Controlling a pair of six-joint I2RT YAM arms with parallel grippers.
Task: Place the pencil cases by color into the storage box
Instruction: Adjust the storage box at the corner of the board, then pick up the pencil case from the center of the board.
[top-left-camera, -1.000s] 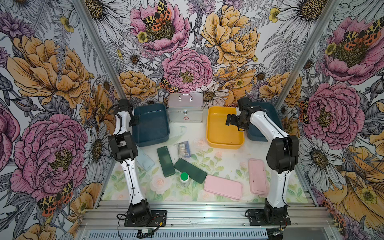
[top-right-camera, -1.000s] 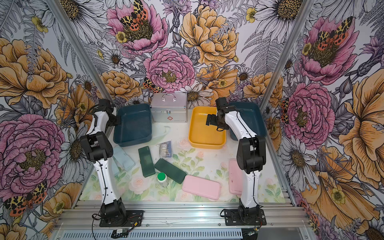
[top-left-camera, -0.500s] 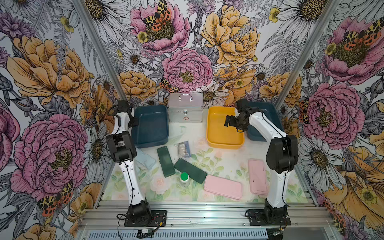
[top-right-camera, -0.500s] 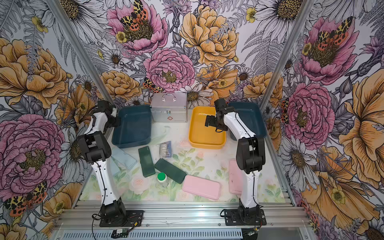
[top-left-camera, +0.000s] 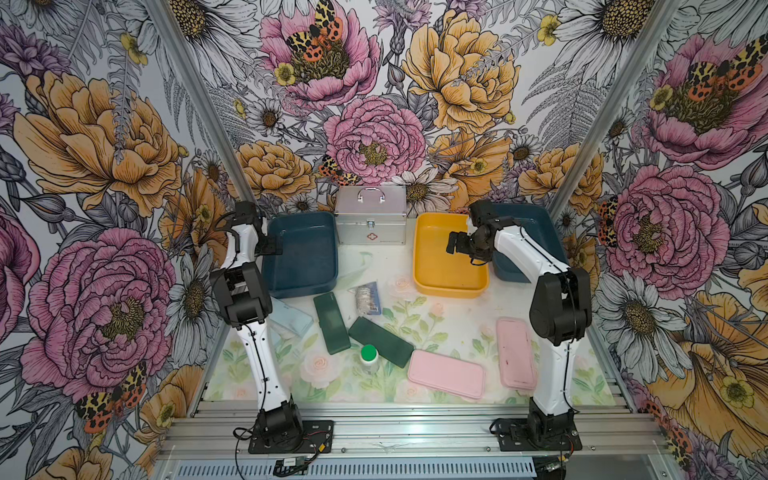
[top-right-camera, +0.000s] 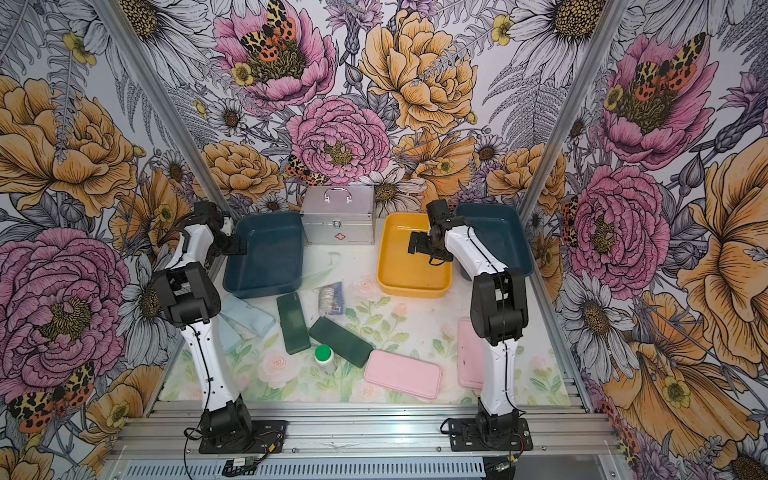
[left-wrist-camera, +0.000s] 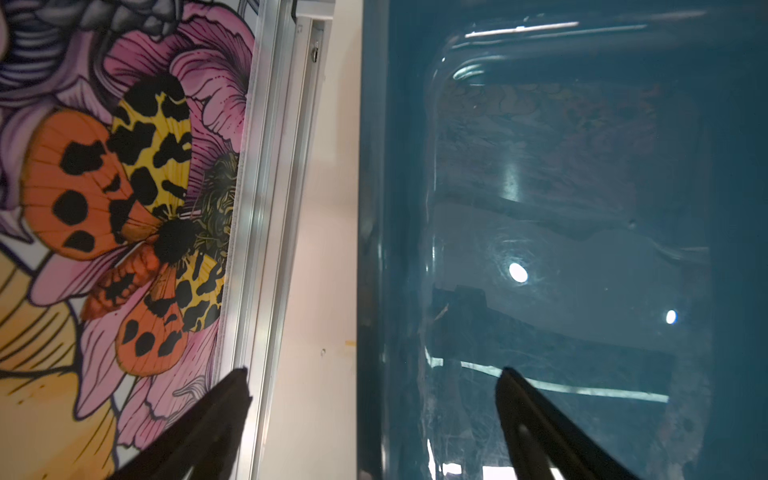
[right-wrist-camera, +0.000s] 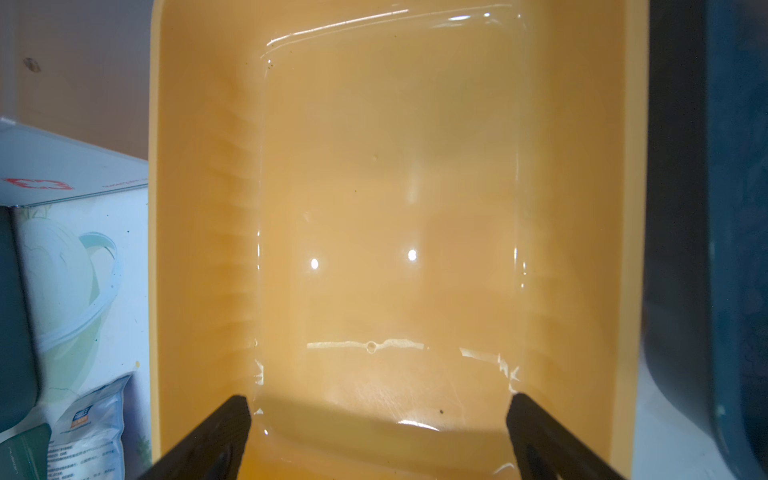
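Currently hovering with left pincer (left-wrist-camera: 375, 373) and right pincer (right-wrist-camera: 378, 400) both spread wide, empty, over blue bin (top-left-camera: 303, 253) rim and yellow bin (top-left-camera: 440, 266), pencil cases (top-left-camera: 446, 373) all loose on desk (top-left-camera: 449, 324); risks tipping green-capped bottle (top-left-camera: 368, 353) right beside dark green case (top-left-camera: 380, 343) on descent.

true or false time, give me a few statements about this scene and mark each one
1. The yellow bin is empty. True.
2. The right hand holds a case. False: it is open and empty, above the yellow bin.
3. Both green cases lie on the table. True.
4. The bottle has a red cap. False: its cap is green.
5. Both pink cases sit in the yellow bin. False: they lie on the table.
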